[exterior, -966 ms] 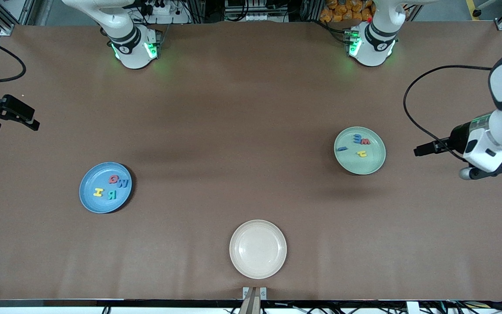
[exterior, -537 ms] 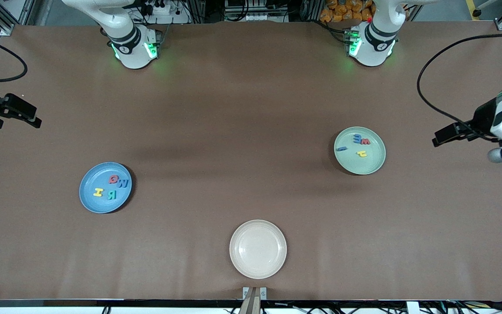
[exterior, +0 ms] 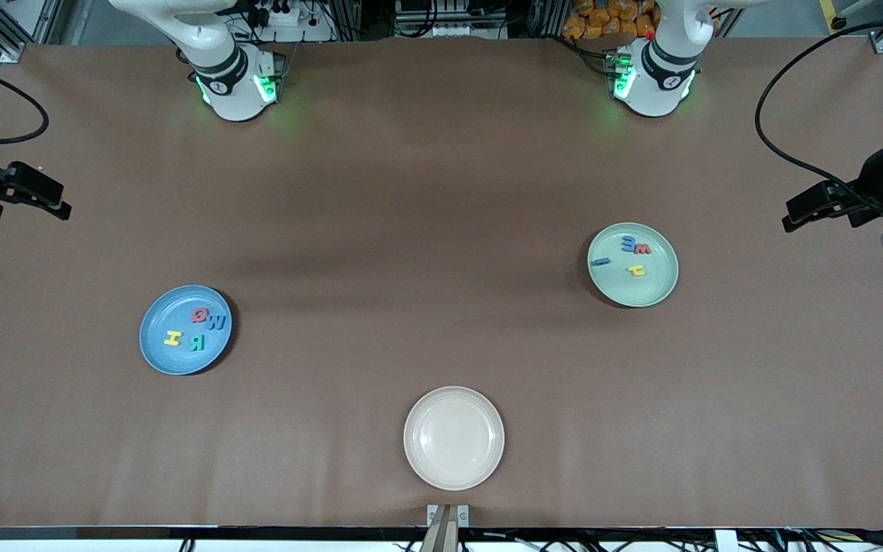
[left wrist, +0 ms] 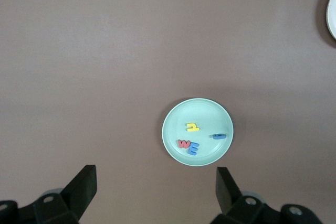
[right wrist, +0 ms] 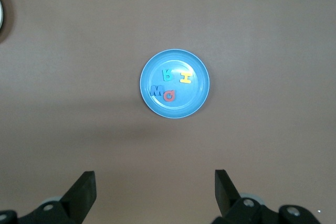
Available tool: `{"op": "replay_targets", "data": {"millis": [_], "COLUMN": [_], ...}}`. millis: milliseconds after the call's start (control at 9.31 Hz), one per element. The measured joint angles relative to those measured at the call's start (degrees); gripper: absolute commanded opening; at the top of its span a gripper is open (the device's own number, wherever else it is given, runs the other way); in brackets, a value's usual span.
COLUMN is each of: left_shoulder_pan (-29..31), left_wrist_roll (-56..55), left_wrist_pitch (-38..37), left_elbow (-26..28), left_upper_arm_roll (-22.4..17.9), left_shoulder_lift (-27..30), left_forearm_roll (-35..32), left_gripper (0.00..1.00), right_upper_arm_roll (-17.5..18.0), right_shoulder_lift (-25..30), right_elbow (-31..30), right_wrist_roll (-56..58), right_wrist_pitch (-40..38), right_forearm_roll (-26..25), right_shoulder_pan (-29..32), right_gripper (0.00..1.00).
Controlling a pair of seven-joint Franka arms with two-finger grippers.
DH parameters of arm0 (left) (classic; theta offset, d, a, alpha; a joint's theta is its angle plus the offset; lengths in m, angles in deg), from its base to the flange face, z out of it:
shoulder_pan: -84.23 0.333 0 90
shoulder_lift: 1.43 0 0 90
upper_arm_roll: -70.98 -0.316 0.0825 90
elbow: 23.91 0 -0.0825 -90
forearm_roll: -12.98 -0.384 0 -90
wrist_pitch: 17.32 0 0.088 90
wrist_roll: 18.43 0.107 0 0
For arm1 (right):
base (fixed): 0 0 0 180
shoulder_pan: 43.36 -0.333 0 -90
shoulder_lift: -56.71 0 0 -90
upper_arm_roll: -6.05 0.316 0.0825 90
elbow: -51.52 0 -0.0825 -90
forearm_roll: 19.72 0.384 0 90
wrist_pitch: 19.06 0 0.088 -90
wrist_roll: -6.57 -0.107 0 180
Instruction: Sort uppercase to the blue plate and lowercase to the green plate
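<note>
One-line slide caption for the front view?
Four capitals on the blue plate, four small letters on the green plate, cream plate bare.

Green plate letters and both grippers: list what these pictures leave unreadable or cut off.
- Green plate: the dark blue piece and the yellow piece are too small to read as letters, front view and left wrist view.
- Left gripper: the front view's edge cuts off most of its arm.
- Right gripper: the same, at the right arm's end.
- Both wrist views: the lower edge crops the open fingers.
</note>
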Motion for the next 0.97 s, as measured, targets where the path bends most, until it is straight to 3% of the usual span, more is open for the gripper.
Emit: {"op": "replay_targets", "data": {"millis": [429, 966], "left_shoulder_pan": [-0.20, -0.16], "left_wrist_roll": [0.04, 0.04], "left_wrist_pitch": [-2.23, -2.80], "left_elbow": [-3.13, -3.34], "left_upper_arm_roll": [1.72, 1.75], "left_shoulder_lift": [0.10, 0.08], "left_forearm_roll": [0.00, 0.00], "left_gripper": [1.00, 1.00], "right_upper_arm_roll": [-0.02, -0.04], "right_shoulder_lift": [0.00, 0.01], "right_elbow": [0.05, 0.61], "right_wrist_roll": [-0.03, -0.05], "right_wrist_pitch": [0.00, 0.00], "right_forearm_roll": [-0.04, -0.06], "right_shoulder_pan": [0.01, 0.02], "right_gripper": [1.00, 1.00]}}
